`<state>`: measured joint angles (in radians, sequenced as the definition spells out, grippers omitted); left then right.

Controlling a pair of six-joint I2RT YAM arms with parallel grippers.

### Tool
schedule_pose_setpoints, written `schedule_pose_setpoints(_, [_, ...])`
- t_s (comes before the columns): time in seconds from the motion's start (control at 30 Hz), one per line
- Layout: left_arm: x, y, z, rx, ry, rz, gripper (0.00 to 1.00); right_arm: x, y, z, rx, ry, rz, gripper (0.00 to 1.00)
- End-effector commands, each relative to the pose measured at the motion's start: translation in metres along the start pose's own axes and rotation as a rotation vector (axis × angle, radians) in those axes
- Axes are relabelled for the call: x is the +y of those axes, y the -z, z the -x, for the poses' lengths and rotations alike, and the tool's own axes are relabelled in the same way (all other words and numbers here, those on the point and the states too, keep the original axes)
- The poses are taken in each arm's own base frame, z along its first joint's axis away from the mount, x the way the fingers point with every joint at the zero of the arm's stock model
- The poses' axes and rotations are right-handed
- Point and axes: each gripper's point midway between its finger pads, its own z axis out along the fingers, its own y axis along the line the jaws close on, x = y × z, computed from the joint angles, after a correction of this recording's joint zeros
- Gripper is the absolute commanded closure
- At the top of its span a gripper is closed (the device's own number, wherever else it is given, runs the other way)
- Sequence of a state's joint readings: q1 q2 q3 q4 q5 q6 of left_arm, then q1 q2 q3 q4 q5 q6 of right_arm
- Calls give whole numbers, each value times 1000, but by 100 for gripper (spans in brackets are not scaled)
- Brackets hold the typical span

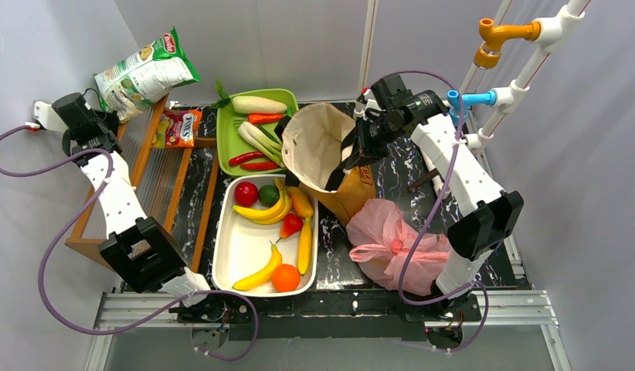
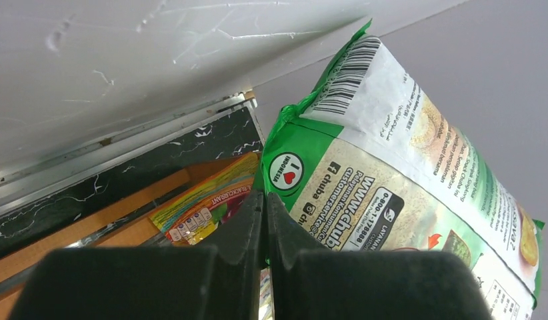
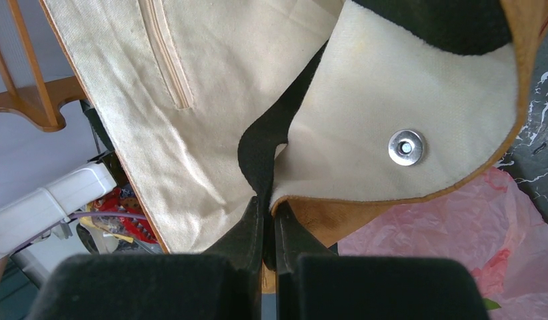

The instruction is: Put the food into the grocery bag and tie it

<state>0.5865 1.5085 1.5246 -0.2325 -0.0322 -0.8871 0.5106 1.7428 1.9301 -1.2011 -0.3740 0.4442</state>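
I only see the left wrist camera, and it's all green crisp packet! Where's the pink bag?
Observer: The pink bag lies crumpled on the table, right of the white tray. Nothing grips it.
Operator: What's the right gripper doing?
Observer: The right gripper is shut on the brown bag's rim.
Operator: Where's the fruit?
Observer: The fruit, bananas and other pieces, lies in the white tray.
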Motion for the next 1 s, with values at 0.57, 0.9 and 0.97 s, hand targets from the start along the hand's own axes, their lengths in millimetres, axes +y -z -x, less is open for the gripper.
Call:
schedule_pose_setpoints(0.57, [-108,58,31,22,-45,-363,100,13,1,9,3,3,47,99])
schedule_pose_setpoints(0.9, [-172,94,29,76,-60,-577,100,19,4,15,-9,-8,58,99])
schedule_pose_setpoints(0.97, [-184,103,27,85,-60,-612,100,21,6,17,-16,-9,63,99])
